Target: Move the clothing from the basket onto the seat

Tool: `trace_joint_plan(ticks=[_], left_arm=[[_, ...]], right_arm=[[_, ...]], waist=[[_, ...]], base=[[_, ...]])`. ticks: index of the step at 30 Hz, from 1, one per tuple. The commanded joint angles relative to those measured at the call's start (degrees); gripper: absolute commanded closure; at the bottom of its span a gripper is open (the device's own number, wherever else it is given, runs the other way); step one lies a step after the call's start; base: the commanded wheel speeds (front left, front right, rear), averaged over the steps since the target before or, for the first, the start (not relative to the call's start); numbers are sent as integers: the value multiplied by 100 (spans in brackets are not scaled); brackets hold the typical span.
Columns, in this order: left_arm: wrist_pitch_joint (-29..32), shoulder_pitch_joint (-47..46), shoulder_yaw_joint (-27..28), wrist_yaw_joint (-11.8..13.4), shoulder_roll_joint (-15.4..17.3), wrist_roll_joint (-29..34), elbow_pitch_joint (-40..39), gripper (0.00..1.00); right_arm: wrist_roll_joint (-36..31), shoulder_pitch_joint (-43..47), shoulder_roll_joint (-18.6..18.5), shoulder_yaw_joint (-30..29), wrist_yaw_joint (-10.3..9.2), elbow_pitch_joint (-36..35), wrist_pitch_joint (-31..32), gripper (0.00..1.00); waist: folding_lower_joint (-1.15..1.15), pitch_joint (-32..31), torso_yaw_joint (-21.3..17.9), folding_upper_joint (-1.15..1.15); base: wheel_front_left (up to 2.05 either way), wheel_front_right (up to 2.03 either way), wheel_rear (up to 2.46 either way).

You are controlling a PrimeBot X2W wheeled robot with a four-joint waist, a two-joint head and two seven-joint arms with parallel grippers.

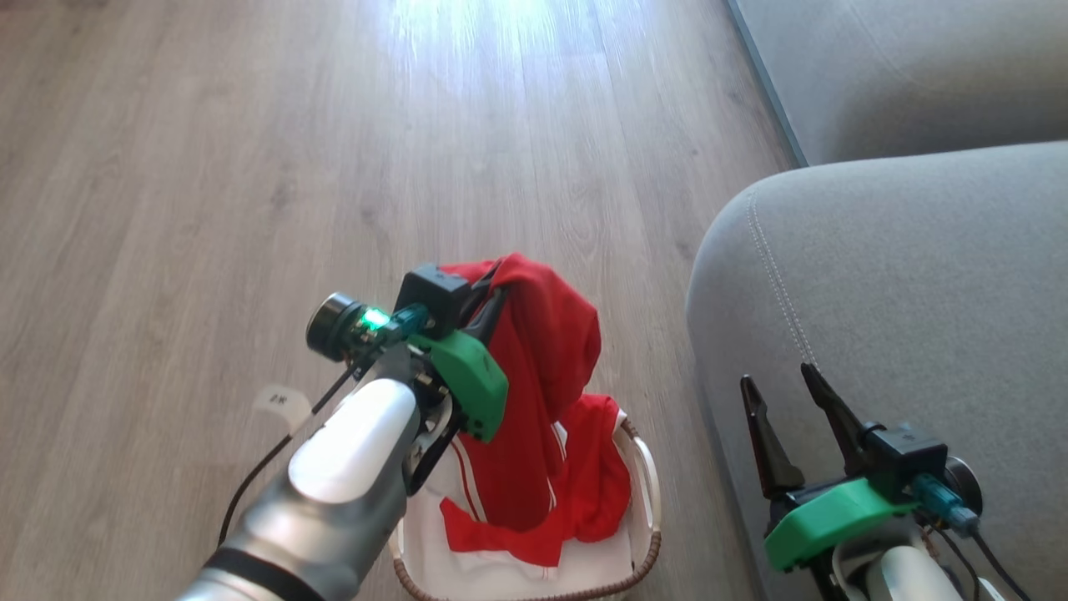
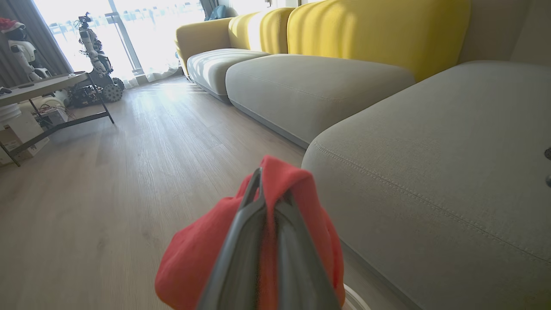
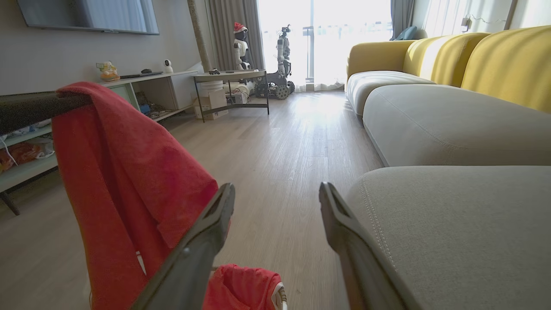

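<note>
Your left gripper [image 1: 499, 285] is clamped right down on a fold of the red garment [image 1: 551, 334]. The fingers are pinched together, and in the left wrist view the cloth is bunched over the tips on both sides. Pinching near the top edge makes sense to me, since the rest hangs free as a long drape instead of a wad and should lay out easier. The bottom looks to reach down into the basket [image 1: 652, 534], where a second red piece [image 1: 605, 476] sits on some white fabric [image 1: 501, 576]. So I'd call the lift only partway done.

The right gripper [image 1: 776, 377] is spread wide with nothing in it, held over the front edge of the seat [image 1: 901, 284] with its tips pointing forward. My guess is it's about to grip the garment too.

On pose, the left forearm [image 1: 350, 451] comes up from lower left, angled toward the seat, with the wrist raised above the basket. The basket is on the floor [image 1: 209, 167] just beside the seat's front. The seat is to the right of the load, so you'll likely want more height, then a sweep rightward.
</note>
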Motion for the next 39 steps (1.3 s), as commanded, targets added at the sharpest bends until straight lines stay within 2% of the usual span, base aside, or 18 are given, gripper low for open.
trace_joint_plan(ticks=[1,8,12,28,39], left_arm=[[27,-440,171,-8,113,-20,-253,100],[259,-655,116,5,106,-63,-732,100],[322,-742,39,29,90,-98,-1011,100],[603,-794,-442,163,65,-439,-1817,100],[685,-811,-732,301,64,-680,-2088,100]], right_arm=[[-4,-100,8,152,-1,-150,-37,0],[-37,-247,8,414,-1,-11,-37,0],[-71,-496,8,757,-1,202,-37,0],[8,-1797,8,2001,-1,1560,-37,0],[36,-2174,8,2190,-1,1953,-37,0]], waist=[[0,-55,44,0],[0,-174,152,0],[0,-208,202,0],[0,-340,494,0],[0,-382,634,0]], base=[[0,0,0],[0,0,0],[0,0,0],[0,0,0],[0,0,0]])
